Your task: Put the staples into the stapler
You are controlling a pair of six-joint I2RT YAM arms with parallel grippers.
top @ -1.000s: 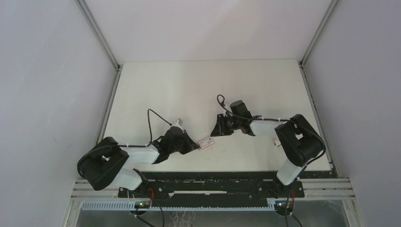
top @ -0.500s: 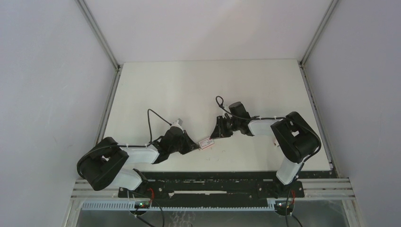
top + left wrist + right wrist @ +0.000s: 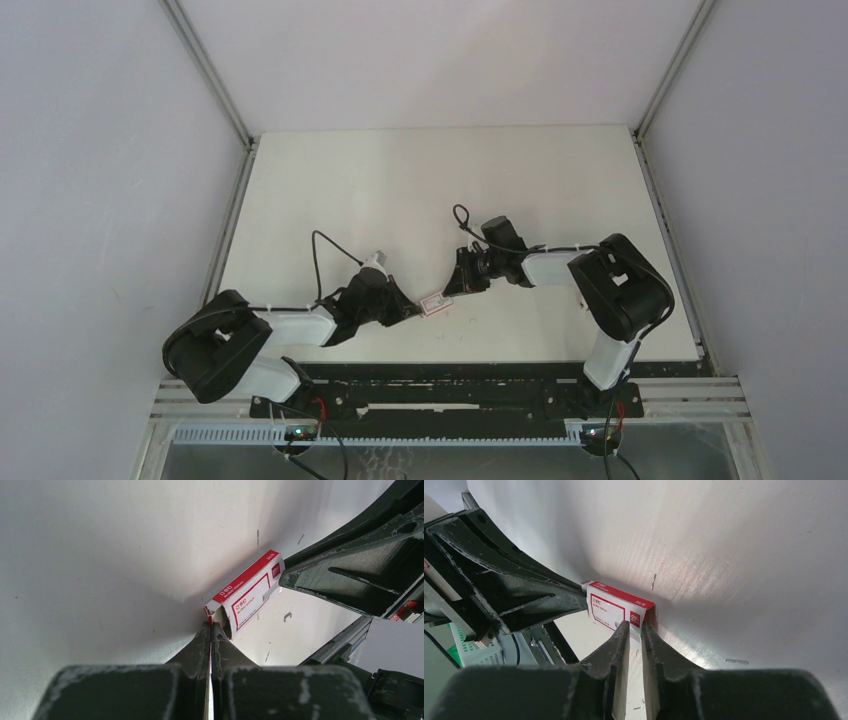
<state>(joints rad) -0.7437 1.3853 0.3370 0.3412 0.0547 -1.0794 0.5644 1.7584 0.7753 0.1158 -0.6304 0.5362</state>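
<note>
A small red-and-white staple box [image 3: 435,303] lies on the white table between my two grippers. My left gripper [image 3: 408,312] is shut on the thin red flap at the box's open near end [image 3: 210,625]. My right gripper [image 3: 450,288] is still closing at the box's other end, with the jaws nearly together [image 3: 636,625]. The box also shows in the left wrist view [image 3: 247,592] and the right wrist view [image 3: 619,610]. The stapler is not in view.
Loose single staples lie on the table by the box [image 3: 287,615], and more show in the right wrist view [image 3: 653,581]. The black rail [image 3: 450,375] runs along the near edge, some way in front of the box. Grey walls enclose the white table [image 3: 440,180].
The right arm has shifted a little left, bringing its gripper closer onto the box's end. The left gripper and the box have hardly moved.
</note>
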